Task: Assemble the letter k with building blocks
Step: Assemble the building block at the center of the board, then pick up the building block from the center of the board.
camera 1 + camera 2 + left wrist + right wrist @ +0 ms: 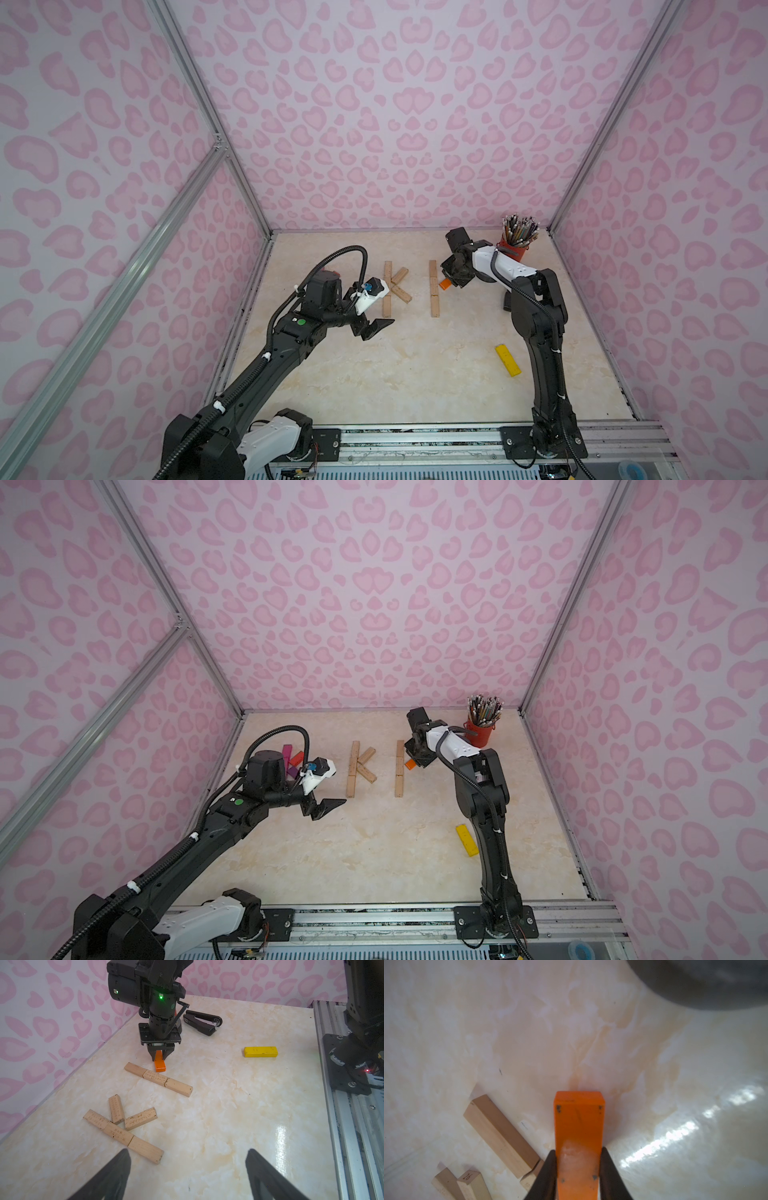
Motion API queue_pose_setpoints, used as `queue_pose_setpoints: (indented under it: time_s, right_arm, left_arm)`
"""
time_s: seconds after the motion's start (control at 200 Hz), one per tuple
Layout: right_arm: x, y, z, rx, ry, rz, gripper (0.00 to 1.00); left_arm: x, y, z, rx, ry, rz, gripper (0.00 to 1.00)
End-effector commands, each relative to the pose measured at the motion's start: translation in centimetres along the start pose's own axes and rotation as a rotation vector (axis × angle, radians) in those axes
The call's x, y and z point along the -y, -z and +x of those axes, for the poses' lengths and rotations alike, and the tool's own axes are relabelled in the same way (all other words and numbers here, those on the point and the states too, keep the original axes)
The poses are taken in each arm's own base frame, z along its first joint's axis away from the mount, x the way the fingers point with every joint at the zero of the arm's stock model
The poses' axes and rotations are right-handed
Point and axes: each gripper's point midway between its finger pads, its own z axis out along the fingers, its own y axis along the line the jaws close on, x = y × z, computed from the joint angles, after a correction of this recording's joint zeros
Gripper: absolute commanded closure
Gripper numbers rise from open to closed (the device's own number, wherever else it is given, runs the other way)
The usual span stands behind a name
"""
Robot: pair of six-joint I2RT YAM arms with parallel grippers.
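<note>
Clock directions are read in a top view from the middle of the table [415, 374].

1. The right gripper [160, 1057] is clamped on one end of the orange block [160, 1065]. Its jaws press both long sides in the right wrist view [579, 1126].
2. The orange block's free end hangs low, just beside the three-block column [433, 289] at 12 o'clock, on that column's 3 o'clock side. Contact with the column or the table cannot be confirmed.
3. The wooden K [392, 286] lies flat at 11 o'clock, with three blocks in line and two diagonals meeting at the middle block.
4. The left gripper [376, 326] hovers at 9 o'clock with its jaws spread wide and holds nothing.
5. The yellow block [508, 360] lies alone at 4 o'clock.
6. The coloured blocks [291, 758] sit at 10 o'clock, partly hidden by the left arm.
7. The pencil cup [515, 249] stands at 1 o'clock.
</note>
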Motion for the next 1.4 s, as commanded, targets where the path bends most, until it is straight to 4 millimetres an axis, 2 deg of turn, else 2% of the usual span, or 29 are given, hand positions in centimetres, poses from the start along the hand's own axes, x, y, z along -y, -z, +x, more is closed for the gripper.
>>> queue_pose_setpoints:
  time_s: [0.0, 0.36, 0.511, 0.676, 0.806, 0.886, 1.001, 1.106, 1.191, 1.231, 1.302, 1.322, 1.397]
  right_arm:
    - [0.5, -0.4, 0.1, -0.006, 0.006, 0.022, 0.68]
    - [0.6, -0.4, 0.1, -0.005, 0.010, 0.027, 0.60]
    - [0.0, 0.5, -0.1, 0.003, 0.025, 0.007, 0.59]
    - [-1.1, 3.5, -0.8, 0.038, 0.108, -0.044, 0.54]
    - [-1.3, 7.8, -1.6, 0.103, 0.234, -0.080, 0.49]
    - [-0.9, 10.9, -1.9, 0.157, 0.387, -0.096, 0.47]
    - [1.6, 14.9, -2.2, 0.254, 0.602, -0.066, 0.44]
    - [6.2, 17.6, -2.1, 0.332, 0.771, 0.024, 0.40]
    - [10.1, 18.5, -0.5, 0.315, 0.887, 0.051, 0.36]
    - [11.9, 18.7, 0.5, 0.298, 0.904, 0.052, 0.29]
    - [15.2, 18.4, 2.2, 0.253, 0.867, 0.054, 0.21]
    - [15.9, 18.9, 2.7, 0.257, 0.848, 0.032, 0.19]
    - [18.7, 18.1, 4.4, 0.200, 0.790, 0.026, 0.11]
  left_arm:
    - [-0.1, -0.1, -0.1, 0.007, -0.018, -0.003, 0.11]
    - [-0.1, -0.1, -0.2, 0.010, -0.018, 0.000, 0.11]
    - [-0.1, -0.1, -0.2, 0.010, -0.018, 0.000, 0.11]
    - [-0.1, 0.0, -0.3, 0.013, -0.021, -0.003, 0.11]
    - [-0.1, 0.1, -0.4, 0.016, -0.022, -0.004, 0.11]
    - [0.0, 0.2, -0.5, 0.019, -0.024, -0.003, 0.11]
    - [0.1, 0.3, -0.7, 0.026, -0.027, -0.004, 0.11]
    - [0.1, 0.3, -0.9, 0.032, -0.028, -0.002, 0.11]
    - [0.2, 0.3, -1.1, 0.037, -0.028, 0.001, 0.11]
    - [0.2, 0.3, -1.2, 0.041, -0.027, 0.002, 0.11]
    - [0.4, 0.2, -1.1, 0.045, -0.027, 0.009, 0.11]
    - [0.4, 0.2, -1.1, 0.044, -0.027, 0.011, 0.11]
    - [0.4, 0.0, -0.9, 0.037, -0.024, 0.015, 0.11]
